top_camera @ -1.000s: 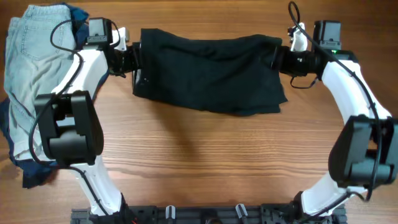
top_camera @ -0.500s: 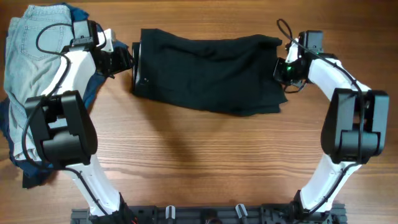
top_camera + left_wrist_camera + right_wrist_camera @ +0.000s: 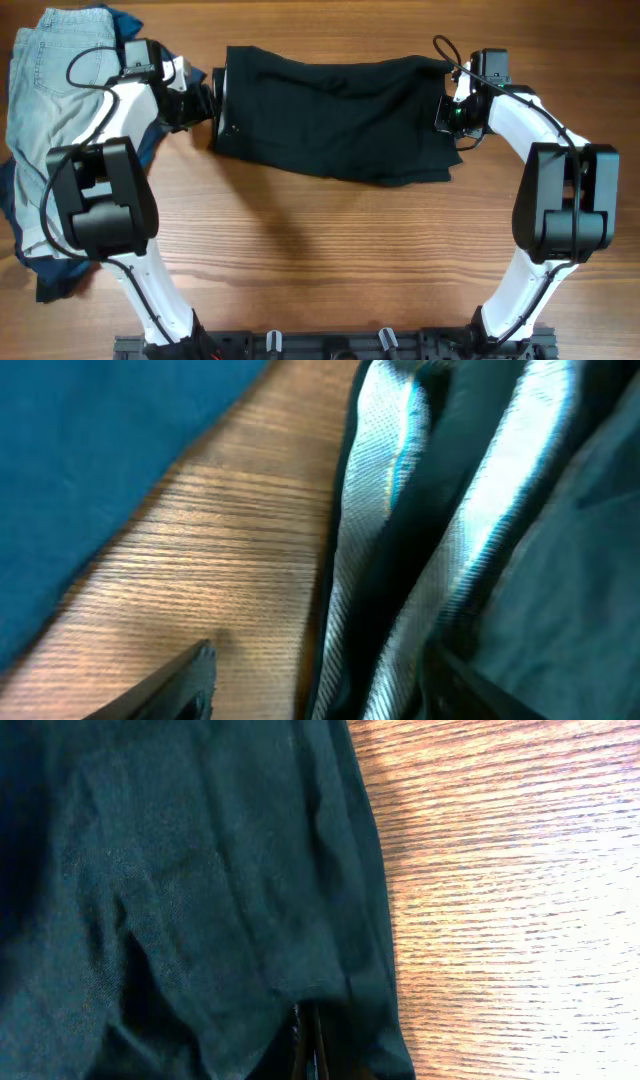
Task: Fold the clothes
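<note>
A black garment (image 3: pixel 330 115) lies spread flat across the far middle of the wooden table (image 3: pixel 320 250). My left gripper (image 3: pixel 207 100) is at the garment's left edge. In the left wrist view it (image 3: pixel 330 695) stands open, its two fingers apart, with the garment's ribbed hem (image 3: pixel 385 510) lying between them. My right gripper (image 3: pixel 443 112) is at the right edge. In the right wrist view its jaws (image 3: pixel 305 1045) are pressed together and shut on a fold of the black cloth (image 3: pixel 180 870), near its border with the bare wood.
A heap of other clothes sits at the far left: light blue jeans (image 3: pixel 45 100) on top of a dark blue garment (image 3: pixel 50 270). That blue cloth (image 3: pixel 100 440) lies close beside my left gripper. The arms' bases stand at the near edge.
My right gripper has shut on the garment's right edge after moving inward to it. The left arm has shifted slightly at the left edge and its jaws have stayed apart.
</note>
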Robot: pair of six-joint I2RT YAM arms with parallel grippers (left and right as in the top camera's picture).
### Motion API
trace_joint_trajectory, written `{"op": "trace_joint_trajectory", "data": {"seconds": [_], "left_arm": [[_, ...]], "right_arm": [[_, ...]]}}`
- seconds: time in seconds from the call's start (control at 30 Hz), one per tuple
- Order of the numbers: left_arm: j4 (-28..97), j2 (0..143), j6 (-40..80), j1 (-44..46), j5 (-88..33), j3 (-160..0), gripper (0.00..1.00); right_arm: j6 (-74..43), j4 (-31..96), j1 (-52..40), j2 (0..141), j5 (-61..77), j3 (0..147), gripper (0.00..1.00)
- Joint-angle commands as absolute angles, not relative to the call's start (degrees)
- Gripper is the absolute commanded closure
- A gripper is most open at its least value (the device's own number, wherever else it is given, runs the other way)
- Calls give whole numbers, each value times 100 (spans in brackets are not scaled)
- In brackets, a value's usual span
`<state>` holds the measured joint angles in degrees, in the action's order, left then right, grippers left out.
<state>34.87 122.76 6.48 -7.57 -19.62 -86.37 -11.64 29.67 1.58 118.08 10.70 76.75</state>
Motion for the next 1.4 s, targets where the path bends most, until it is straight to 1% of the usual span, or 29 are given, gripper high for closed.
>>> {"op": "trace_joint_trajectory", "data": {"seconds": [0.0, 0.2, 0.23, 0.3, 0.37, 0.43, 0.57, 0.67, 0.77, 0.87, 0.97, 1.1, 1.17, 1.23, 1.37], "left_arm": [[3328, 12580, 687, -744, -2174, -8626, 31], [3124, 12720, 655, -694, -3055, -8626, 32], [3138, 12720, 617, -703, -3144, -8626, 32], [3166, 12720, 615, -709, -3336, -8626, 25], [3173, 12720, 587, -709, -3553, -8626, 21], [3197, 12720, 421, -709, -3776, -8626, 21], [3430, 12720, 143, -727, -3728, -8626, 23], [3782, 12720, -390, -840, -3592, -8626, 25], [3802, 12720, -412, -1052, -3594, -8626, 24], [3719, 12720, -429, -1278, -3627, -8626, 21], [3555, 12720, -429, -1271, -3889, -8626, 21], [3555, 12720, -436, -1260, -3953, -8626, 20], [3555, 12720, -733, -1260, -4335, -8626, 16], [3468, 12720, -731, -1260, -4377, -8626, 11], [3378, 12722, -731, -1260, -4486, -8626, 3]], "right_arm": [[-1059, 3000, 82, 12173, 878, 7546, 96], [-1057, 3004, 82, 12173, 875, 7546, 96], [-1055, 3002, 82, 12173, 878, 7546, 96], [-1055, 2998, 82, 12173, 875, 7546, 96], [-1050, 3004, 82, 12173, 875, 7546, 96], [-1052, 3002, 82, 12173, 878, 7546, 96], [-1052, 3009, 82, 12173, 878, 7546, 96], [-1050, 3026, 82, 12173, 875, 7546, 96], [-1052, 3046, 82, 12173, 875, 7546, 96], [-1050, 3050, 82, 12173, 875, 7546, 96], [-1066, 3063, 82, 12173, 878, 7546, 96], [-1061, 3074, 82, 12173, 875, 7546, 96], [-1059, 3096, 80, 12173, 875, 7546, 96], [-1061, 3089, 82, 12173, 875, 7546, 96], [-1066, 3089, 82, 12173, 875, 7546, 96]]}}
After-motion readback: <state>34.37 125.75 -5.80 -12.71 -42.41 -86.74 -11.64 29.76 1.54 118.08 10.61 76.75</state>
